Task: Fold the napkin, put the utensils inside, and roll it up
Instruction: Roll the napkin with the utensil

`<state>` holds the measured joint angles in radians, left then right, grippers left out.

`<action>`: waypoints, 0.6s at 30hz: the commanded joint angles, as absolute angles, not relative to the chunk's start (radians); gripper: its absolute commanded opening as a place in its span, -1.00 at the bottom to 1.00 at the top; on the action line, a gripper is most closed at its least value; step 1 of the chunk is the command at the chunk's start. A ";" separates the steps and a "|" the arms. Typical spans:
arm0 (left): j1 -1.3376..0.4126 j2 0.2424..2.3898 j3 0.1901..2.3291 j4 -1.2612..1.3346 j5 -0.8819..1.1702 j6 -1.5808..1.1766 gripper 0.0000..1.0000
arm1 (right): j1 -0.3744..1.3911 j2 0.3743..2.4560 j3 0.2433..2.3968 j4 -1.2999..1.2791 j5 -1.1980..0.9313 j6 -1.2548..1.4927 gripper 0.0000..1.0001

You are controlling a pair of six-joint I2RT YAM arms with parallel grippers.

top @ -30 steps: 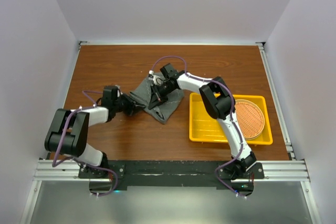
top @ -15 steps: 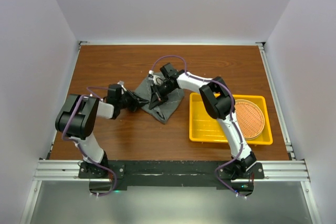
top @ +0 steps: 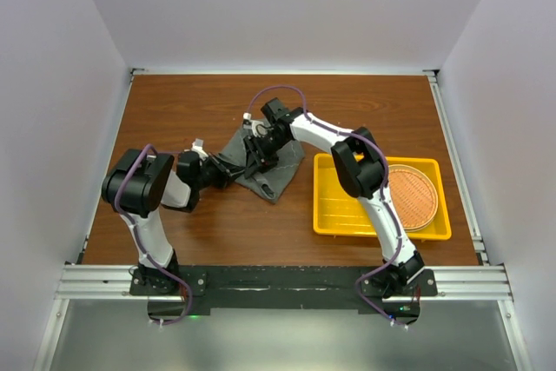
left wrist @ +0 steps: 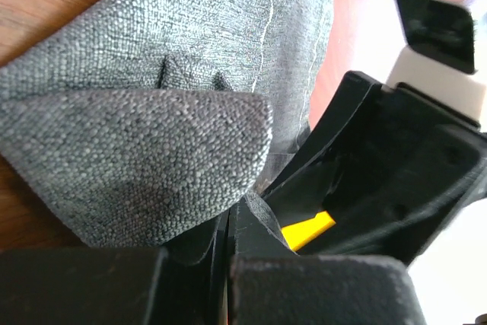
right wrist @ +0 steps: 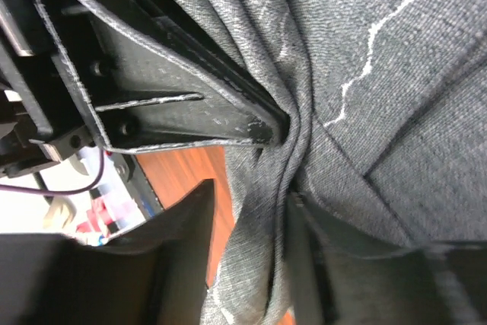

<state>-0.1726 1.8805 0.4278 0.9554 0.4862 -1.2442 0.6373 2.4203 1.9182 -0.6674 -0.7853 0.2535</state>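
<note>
The dark grey napkin [top: 269, 167] lies crumpled on the wooden table left of the tray. My left gripper [top: 228, 172] is shut on the napkin's left edge. In the left wrist view a thin flap of napkin [left wrist: 152, 119] is pinched between the closed left gripper [left wrist: 228, 222] jaws. My right gripper [top: 254, 162] sits over the cloth's middle. In the right wrist view the right gripper [right wrist: 251, 199] stands open, a hanging fold of napkin [right wrist: 365, 74] loose between its fingers [right wrist: 175, 253], with wood showing beside the fold. The left arm's fingers [right wrist: 190, 108] show there too, meeting the cloth. The utensils are hidden or out of view.
A yellow tray [top: 347, 215] sits right of the napkin and holds a round woven orange-brown mat [top: 413, 195]. The right arm reaches over the tray's left end. White walls close in the table on three sides.
My right gripper has opened and let go of the fold it was pinching. The left gripper closed on the napkin's edge, and the left arm's elbow swung up and toward the cloth.
</note>
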 commanded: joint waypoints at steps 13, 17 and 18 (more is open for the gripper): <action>-0.163 1.927 0.405 0.683 0.390 -1.163 -1.00 | 0.649 2.122 1.767 -0.776 -0.351 0.055 0.28; -0.161 1.928 0.411 0.670 0.394 -1.161 -1.00 | 0.669 2.114 1.732 -0.753 -0.382 0.051 0.08; -0.161 1.928 0.413 0.670 0.393 -1.163 -1.00 | 0.673 2.115 1.726 -0.752 -0.390 0.051 0.05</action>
